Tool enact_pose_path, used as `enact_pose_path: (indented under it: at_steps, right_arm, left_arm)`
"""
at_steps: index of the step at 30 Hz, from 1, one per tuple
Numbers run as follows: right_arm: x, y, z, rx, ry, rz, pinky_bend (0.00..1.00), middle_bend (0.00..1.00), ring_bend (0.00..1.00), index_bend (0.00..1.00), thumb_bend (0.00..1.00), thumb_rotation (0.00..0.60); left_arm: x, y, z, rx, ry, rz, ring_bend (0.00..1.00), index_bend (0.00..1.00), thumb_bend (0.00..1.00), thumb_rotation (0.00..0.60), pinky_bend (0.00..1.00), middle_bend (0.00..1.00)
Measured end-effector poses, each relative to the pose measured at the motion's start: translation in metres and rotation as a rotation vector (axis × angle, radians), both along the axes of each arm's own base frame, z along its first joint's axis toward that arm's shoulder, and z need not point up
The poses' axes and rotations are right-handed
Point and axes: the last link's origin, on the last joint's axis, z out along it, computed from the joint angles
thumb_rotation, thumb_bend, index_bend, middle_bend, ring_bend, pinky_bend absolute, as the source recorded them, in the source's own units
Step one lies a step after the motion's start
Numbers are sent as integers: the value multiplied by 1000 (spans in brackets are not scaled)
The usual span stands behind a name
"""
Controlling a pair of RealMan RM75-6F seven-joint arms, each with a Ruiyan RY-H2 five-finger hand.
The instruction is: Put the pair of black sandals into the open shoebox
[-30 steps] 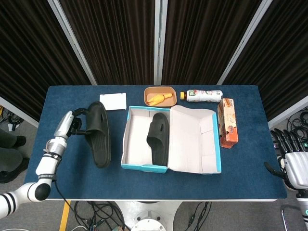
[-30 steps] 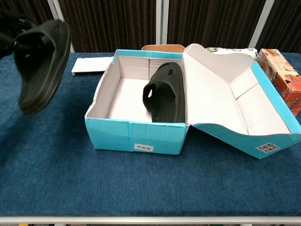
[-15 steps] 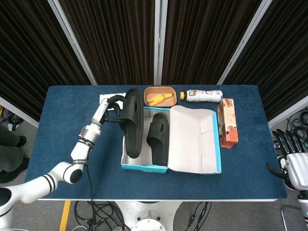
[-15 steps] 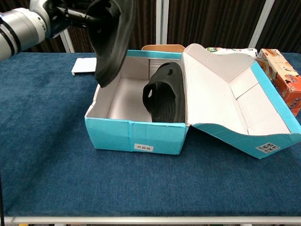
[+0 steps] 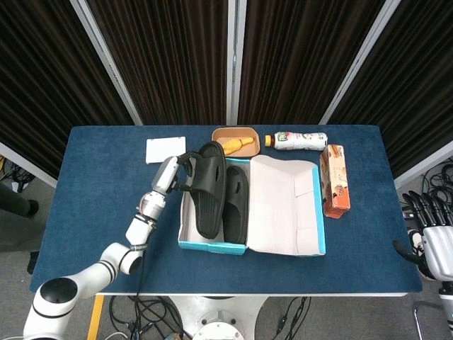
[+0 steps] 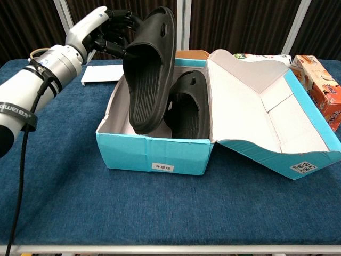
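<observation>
The open shoebox (image 5: 182, 225) (image 6: 154, 154), turquoise outside and white inside, sits mid-table with its lid folded out to the right. One black sandal (image 5: 236, 205) (image 6: 191, 109) lies inside on the right. My left hand (image 5: 175, 172) (image 6: 109, 33) grips the second black sandal (image 5: 207, 190) (image 6: 149, 80) by its strap end. That sandal hangs tilted, footbed facing out, its lower end down inside the box's left half. My right hand (image 5: 432, 237) hangs off the table's right edge, fingers apart, holding nothing.
A white card (image 5: 165, 149) (image 6: 101, 74) lies behind the box on the left. A brown bowl with yellow pieces (image 5: 234, 142), a lying bottle (image 5: 297, 140) and an orange carton (image 5: 335, 180) (image 6: 322, 88) line the back and right.
My left hand has carried the second sandal rightward, from above the box's left wall to partly inside the box beside the first sandal. The right hand stays put.
</observation>
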Motion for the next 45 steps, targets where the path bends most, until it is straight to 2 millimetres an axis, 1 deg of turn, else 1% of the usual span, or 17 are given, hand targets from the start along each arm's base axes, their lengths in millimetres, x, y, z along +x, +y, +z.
enact_pose_path:
  at_steps: [4, 6, 8, 9, 12, 15, 21, 34, 36, 37, 40, 42, 45]
  right_arm:
    - [0, 0, 0, 1, 0, -1, 0, 67, 0, 0, 118, 600]
    - [0, 1, 1, -2, 2, -3, 0, 67, 0, 0, 118, 600]
    - [0, 2, 1, -6, 2, -4, 0, 67, 0, 0, 118, 600]
    - [0, 2, 2, -7, 2, -5, 0, 67, 0, 0, 117, 600]
    - [0, 2, 1, -6, 2, -6, 0, 67, 0, 0, 118, 600]
    - [0, 2, 1, -6, 1, -6, 0, 67, 0, 0, 118, 600]
    - [0, 2, 1, -5, 1, -6, 0, 67, 0, 0, 118, 600]
    - [0, 2, 2, -8, 4, -9, 0, 67, 0, 0, 117, 600]
    - [0, 2, 2, -7, 4, -9, 0, 67, 0, 0, 118, 600]
    - [0, 1, 2, -6, 3, -9, 0, 67, 0, 0, 118, 600]
    - [0, 1, 1, -4, 3, -9, 0, 67, 0, 0, 118, 600]
    - [0, 1, 1, -3, 3, -8, 0, 67, 0, 0, 118, 600]
    - [0, 1, 2, -3, 0, -7, 0, 67, 0, 0, 118, 600]
  left_arm:
    - [2, -1, -8, -29, -19, 14, 589, 555, 0, 600, 495, 560]
    - [1, 0, -11, -39, -21, 22, 523, 556, 0, 600, 447, 560]
    - [0, -2, -14, -52, -17, 26, 424, 556, 0, 600, 379, 560]
    - [-1, -3, -16, -59, -16, 29, 357, 556, 0, 600, 318, 560]
    - [-4, -5, -20, -77, -2, 36, 279, 555, 0, 600, 201, 560]
    - [-7, -7, -24, -92, 24, 45, 246, 552, 0, 600, 154, 560]
    - [-12, -6, -30, -128, 62, 79, 221, 544, 0, 600, 116, 560]
    - [-12, -7, -38, -147, 222, 104, 212, 513, 0, 600, 114, 539]
    - [-11, -7, -38, -141, 249, 102, 204, 486, 0, 600, 114, 508]
    - [-11, -8, -38, -137, 269, 100, 186, 455, 0, 600, 114, 471]
    - [-7, -10, -39, -135, 306, 87, 115, 322, 0, 600, 115, 343]
    - [-6, -11, -39, -138, 330, 78, 56, 212, 0, 600, 114, 238]
    - [-6, -12, -38, -146, 375, 67, 6, 126, 0, 600, 112, 129]
